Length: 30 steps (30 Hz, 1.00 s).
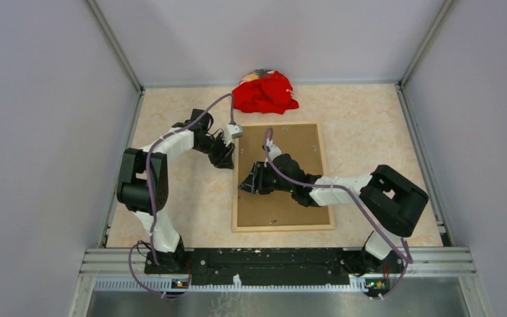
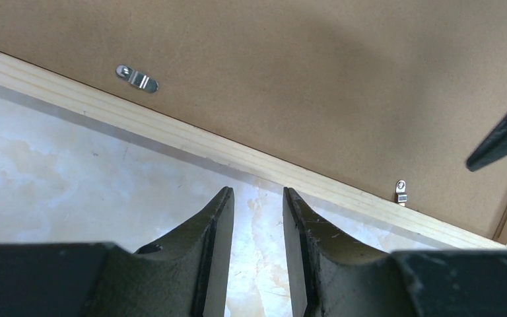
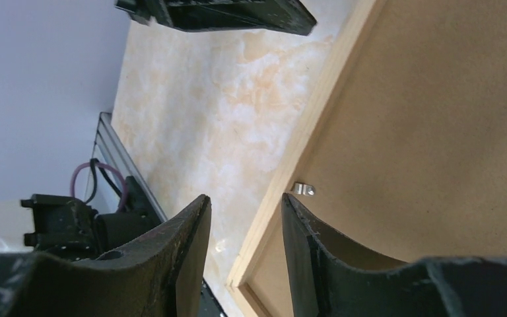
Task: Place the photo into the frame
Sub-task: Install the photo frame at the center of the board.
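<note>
The left claw [image 2: 257, 191], parted and empty, hovers beside the left rail of the face-down frame [image 1: 284, 227], the right claw [image 3: 244, 198], likewise parted and empty, sits over that rail, and with the photo unseen, any nudge could slide the frame or bend a clip [image 2: 137, 78].

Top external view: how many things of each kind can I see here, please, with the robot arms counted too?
Wooden frame: 1
Brown backing board: 1
Red cloth: 1
Robot arms, left arm and right arm: 2
Total: 5
The photo is not in sight in this view.
</note>
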Tool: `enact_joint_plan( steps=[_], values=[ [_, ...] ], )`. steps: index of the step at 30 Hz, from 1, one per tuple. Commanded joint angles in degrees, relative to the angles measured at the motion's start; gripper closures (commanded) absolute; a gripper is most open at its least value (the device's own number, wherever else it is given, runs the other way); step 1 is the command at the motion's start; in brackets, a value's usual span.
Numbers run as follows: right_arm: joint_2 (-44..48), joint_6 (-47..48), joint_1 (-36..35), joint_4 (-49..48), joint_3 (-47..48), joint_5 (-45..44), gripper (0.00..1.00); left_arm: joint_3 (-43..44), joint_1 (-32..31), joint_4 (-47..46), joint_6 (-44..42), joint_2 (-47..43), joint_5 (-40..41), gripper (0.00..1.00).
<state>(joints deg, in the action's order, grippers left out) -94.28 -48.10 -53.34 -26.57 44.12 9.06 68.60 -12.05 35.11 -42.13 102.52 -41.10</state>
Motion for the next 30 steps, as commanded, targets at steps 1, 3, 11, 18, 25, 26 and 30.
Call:
enact_joint_plan(
  steps=[1, 3, 11, 18, 25, 26, 30],
  values=[
    [-3.0, 0.1, -0.4, -2.6, 0.1, 0.8, 0.56, 1.7, 0.1, 0.2, 0.7, 1.3, -1.5, 0.60],
    [-4.3, 0.1, -1.6, -2.3, 0.8, 0.8, 0.56, 1.4, 0.1, 0.1, 0.6, 1.6, -1.7, 0.60],
    [-9.8, -1.7, -4.1, -4.8, 1.6, 0.2, 0.57, -0.1, 0.0, -1.0, 0.8, 2.8, -2.1, 0.60],
    [-11.5, -2.0, -4.3, -5.2, 2.3, -0.8, 0.58, -0.3, 0.0, -1.4, 0.9, 3.5, -1.9, 0.60],
    [-12.9, -1.9, -4.4, -5.2, 3.7, -1.7, 0.59, -1.0, -0.1, -1.5, 0.4, 3.1, -1.4, 0.60],
    [-13.1, -1.9, -4.4, -5.0, 3.9, -1.8, 0.59, -1.0, -0.1, -1.4, 0.4, 3.0, -1.4, 0.61],
    [-13.0, -1.5, -4.3, -4.6, 4.1, -3.0, 0.59, -1.4, -0.1, -1.3, 0.1, 2.4, -1.3, 0.61]
  ],
)
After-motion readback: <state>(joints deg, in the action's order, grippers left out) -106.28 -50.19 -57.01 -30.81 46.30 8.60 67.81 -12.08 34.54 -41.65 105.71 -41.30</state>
